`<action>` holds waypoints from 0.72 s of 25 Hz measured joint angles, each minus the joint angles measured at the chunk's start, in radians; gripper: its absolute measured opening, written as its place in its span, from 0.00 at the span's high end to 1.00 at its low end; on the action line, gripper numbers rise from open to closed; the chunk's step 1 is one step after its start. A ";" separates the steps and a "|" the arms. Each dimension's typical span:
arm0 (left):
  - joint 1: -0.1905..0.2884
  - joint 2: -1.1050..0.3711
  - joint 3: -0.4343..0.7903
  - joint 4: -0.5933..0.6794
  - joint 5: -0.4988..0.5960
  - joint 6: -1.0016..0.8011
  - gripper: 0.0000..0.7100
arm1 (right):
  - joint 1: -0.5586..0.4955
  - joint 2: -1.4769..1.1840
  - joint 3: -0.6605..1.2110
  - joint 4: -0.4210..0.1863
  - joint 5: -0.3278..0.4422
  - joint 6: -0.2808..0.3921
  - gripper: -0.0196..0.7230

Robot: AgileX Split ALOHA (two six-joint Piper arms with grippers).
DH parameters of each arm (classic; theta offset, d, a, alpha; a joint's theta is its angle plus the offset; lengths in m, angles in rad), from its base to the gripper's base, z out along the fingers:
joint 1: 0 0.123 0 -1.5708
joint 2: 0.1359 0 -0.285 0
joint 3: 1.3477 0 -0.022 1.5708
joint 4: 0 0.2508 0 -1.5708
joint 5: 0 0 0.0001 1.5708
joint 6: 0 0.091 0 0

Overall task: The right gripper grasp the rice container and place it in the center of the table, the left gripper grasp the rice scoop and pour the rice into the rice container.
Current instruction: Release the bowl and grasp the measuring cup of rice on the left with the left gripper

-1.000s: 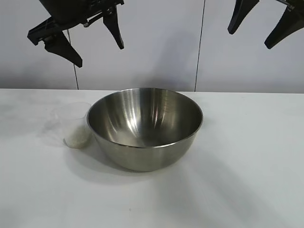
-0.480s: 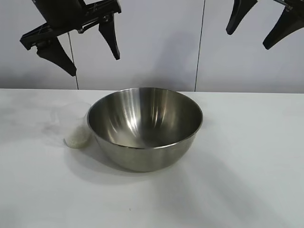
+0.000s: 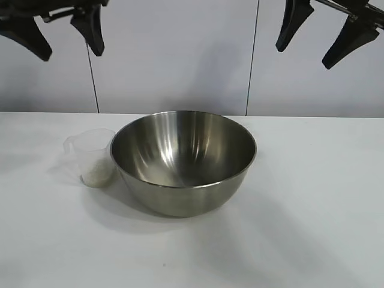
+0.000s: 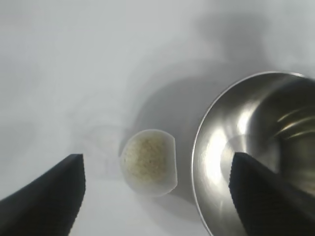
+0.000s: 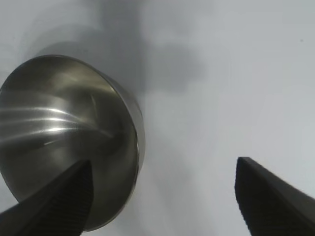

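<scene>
The scoop (image 3: pixel 91 157) is standing upright left of centre, close beside the bowl (image 3: pixel 183 161) and holding rice (image 4: pixel 147 158) — directly below the left gripper (image 3: pixel 57 30), whose fingers are spread and empty. The right gripper (image 3: pixel 317 34), upper right, is also hanging open, farther away. The table (image 3: pixel 312 228) is giving free room on the scoop's left.

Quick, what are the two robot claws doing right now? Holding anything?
Left end effector: open, holding nothing, up above the scoop.
Right end effector: open, holding nothing, up above the table.
</scene>
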 joint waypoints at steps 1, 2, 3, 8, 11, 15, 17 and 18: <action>-0.005 -0.044 0.077 0.004 -0.068 0.000 0.19 | 0.000 0.000 0.000 -0.001 0.000 0.000 0.24; -0.012 -0.098 0.148 0.007 -0.160 0.000 0.19 | 0.000 0.000 0.000 -0.002 0.000 0.000 0.24; -0.023 -0.149 0.237 0.007 -0.262 0.000 0.19 | 0.000 0.000 0.000 -0.002 0.000 0.000 0.24; -0.047 -0.291 0.586 0.007 -0.779 0.017 0.19 | 0.000 0.000 0.000 -0.003 0.000 0.000 0.24; -0.047 -0.296 0.694 0.007 -1.024 0.067 0.19 | 0.000 0.000 0.000 -0.003 0.000 0.000 0.24; -0.047 -0.260 0.794 0.007 -1.179 0.086 0.19 | 0.000 0.000 0.000 -0.005 0.000 0.000 0.24; -0.047 -0.214 0.844 0.007 -1.272 0.094 0.19 | 0.000 0.000 0.000 -0.005 0.000 0.000 0.24; -0.047 -0.187 0.873 0.007 -1.331 0.105 0.19 | 0.000 0.000 0.000 -0.005 0.000 0.000 0.24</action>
